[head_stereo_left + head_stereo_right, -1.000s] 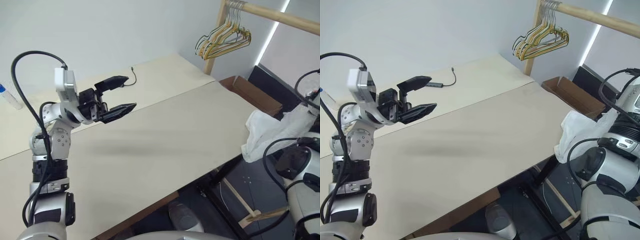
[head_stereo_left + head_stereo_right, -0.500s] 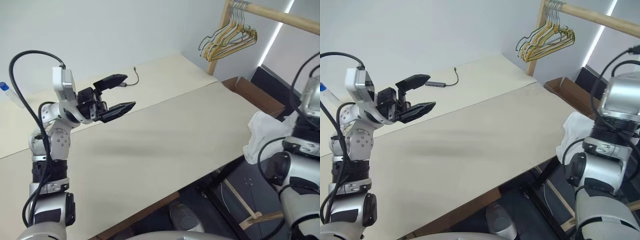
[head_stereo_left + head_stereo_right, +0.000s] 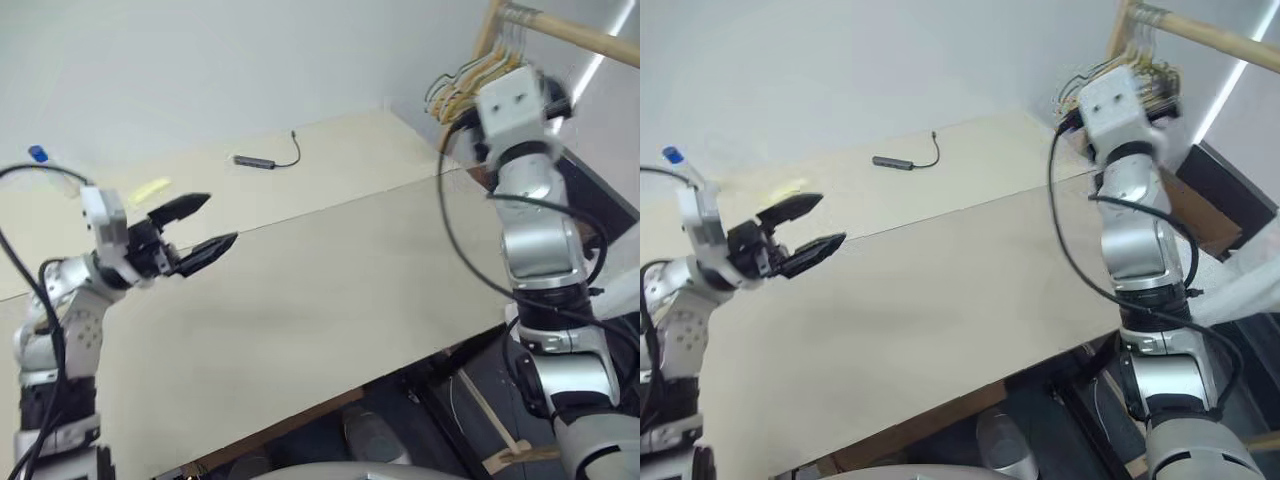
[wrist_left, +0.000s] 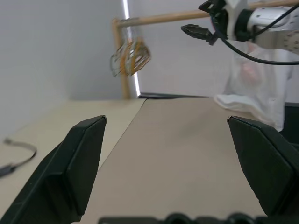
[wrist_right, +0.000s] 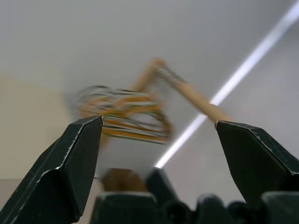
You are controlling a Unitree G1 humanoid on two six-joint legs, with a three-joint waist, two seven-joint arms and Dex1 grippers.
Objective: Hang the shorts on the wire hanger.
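Both claws open, empty

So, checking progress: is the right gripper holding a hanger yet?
No, the right gripper is open and empty, with the bunch of hangers beyond its fingers.

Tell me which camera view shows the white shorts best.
The left wrist view: the shorts hang as a white bundle at the table's far edge, below the right end effector. The right eye view catches a white sliver.
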